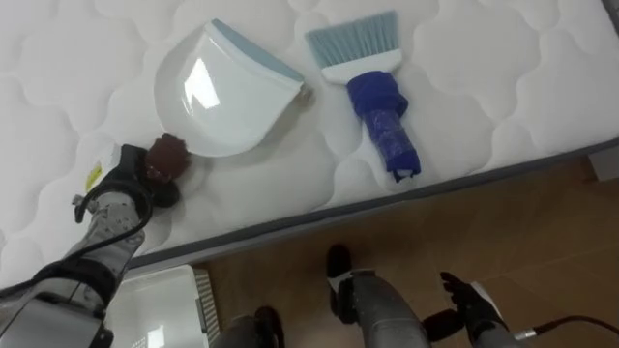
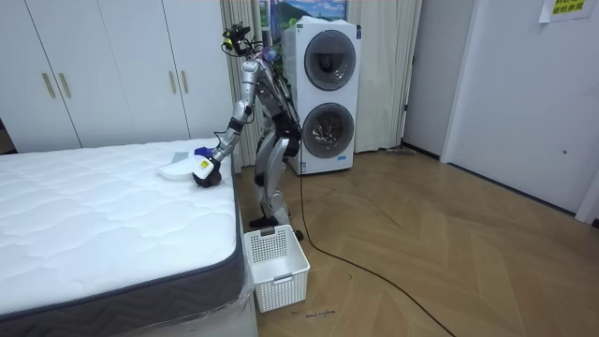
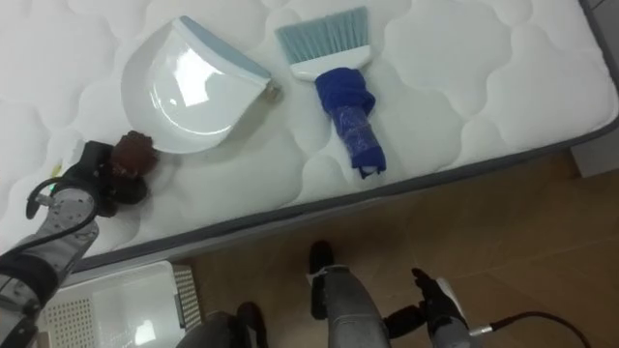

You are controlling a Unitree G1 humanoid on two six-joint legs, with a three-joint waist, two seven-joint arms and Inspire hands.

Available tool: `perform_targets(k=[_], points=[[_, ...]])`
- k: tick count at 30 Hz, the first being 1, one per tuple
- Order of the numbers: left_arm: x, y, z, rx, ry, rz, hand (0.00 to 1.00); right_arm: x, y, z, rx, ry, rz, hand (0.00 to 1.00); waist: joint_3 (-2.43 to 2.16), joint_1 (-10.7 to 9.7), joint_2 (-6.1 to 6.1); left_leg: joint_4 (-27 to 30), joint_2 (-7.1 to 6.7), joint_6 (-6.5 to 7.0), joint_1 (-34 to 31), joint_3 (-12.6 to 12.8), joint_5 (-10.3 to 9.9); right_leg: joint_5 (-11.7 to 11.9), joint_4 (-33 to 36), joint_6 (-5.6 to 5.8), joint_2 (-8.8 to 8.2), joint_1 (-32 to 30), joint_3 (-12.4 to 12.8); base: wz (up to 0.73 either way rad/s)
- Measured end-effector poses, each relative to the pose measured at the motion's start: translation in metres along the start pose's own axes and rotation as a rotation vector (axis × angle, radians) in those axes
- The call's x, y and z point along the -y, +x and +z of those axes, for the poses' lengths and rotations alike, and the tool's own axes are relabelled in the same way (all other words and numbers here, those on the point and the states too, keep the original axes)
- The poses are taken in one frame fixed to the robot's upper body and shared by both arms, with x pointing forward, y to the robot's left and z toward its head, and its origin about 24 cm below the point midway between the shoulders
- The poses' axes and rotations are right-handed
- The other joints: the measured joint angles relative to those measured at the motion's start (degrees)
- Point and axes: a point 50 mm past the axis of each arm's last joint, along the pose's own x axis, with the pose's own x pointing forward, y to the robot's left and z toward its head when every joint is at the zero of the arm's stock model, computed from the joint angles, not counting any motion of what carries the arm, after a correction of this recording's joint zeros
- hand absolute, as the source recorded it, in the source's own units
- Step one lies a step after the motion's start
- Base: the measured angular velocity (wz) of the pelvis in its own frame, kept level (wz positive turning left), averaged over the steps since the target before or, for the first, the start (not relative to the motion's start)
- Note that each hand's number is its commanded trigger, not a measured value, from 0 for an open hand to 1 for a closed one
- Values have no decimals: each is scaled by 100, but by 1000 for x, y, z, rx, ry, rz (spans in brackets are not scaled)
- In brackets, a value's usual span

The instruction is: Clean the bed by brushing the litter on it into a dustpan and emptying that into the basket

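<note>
White quilted bed (image 1: 464,58) fills the upper part of the left eye view, its near edge running across above a wooden floor (image 1: 542,222). A white dustpan (image 1: 218,97) with a pale blue lip lies well in from that edge. Just beside it, toward the robot's right, lies a brush (image 1: 372,97), its pale blue bristles pointing away from the edge and its dark blue handle reaching almost to it. A dark reddish-brown clump (image 1: 166,155) sits at the dustpan's rounded back, close to the near edge. The left hand (image 1: 131,188) rests on the bed right against it, the dark fingers touching the clump, though I cannot tell whether they are clamped on it. The right hand (image 1: 469,300) hangs low over the floor, fingers loosely apart and holding nothing, and a white basket (image 1: 160,304) stands on the floor below the bed's edge. The right eye view repeats this layout, with the clump touching the left hand's fingertips. From the room view, the robot stands at the bed's side close to its corner, leaning with its left arm down on the mattress beside the dustpan, the basket by its feet, stacked washing machines (image 2: 328,94) behind it and white wardrobe doors (image 2: 112,70) beyond the bed.
</note>
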Motion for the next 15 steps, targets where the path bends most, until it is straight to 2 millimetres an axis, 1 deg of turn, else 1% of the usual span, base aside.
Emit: perform_targets(k=[2, 5, 8, 12, 15], points=[[-1, 0, 0, 7, -3, 20, 100, 0, 0, 0, 1, 3, -6, 0, -1, 12, 1, -12, 3, -6, 0, -7, 4, 1, -4, -2, 3, 0, -1, 0], [-3, -1, -1, 27, 13, 69, 100, 2, 0, 0, 0, 37, -19, 0, -7, 84, 11, -15, 4, -7, 12, -2, 3, 2, -6, -3, 11, 6, 6, 0], [-4, -3, -1, 52, 23, 123, 100, 4, 0, -2, 0, 64, -44, 0, -9, 200, 14, -15, -4, -8, 18, -1, 5, 2, 6, -3, 2, 10, 10, 0], [-6, -6, -6, 71, 42, 189, 100, 9, 0, -3, -8, 83, -71, 0, -19, 314, 29, -18, -16, 8, 23, -19, 19, -2, 6, 3, -32, 39, -27, 5], [-6, -10, -12, 70, 48, 220, 100, 9, 0, -4, -7, 89, -77, 0, -20, 395, 31, -59, -12, 11, 126, -8, 20, -2, -38, 8, -23, 132, -24, 0]])
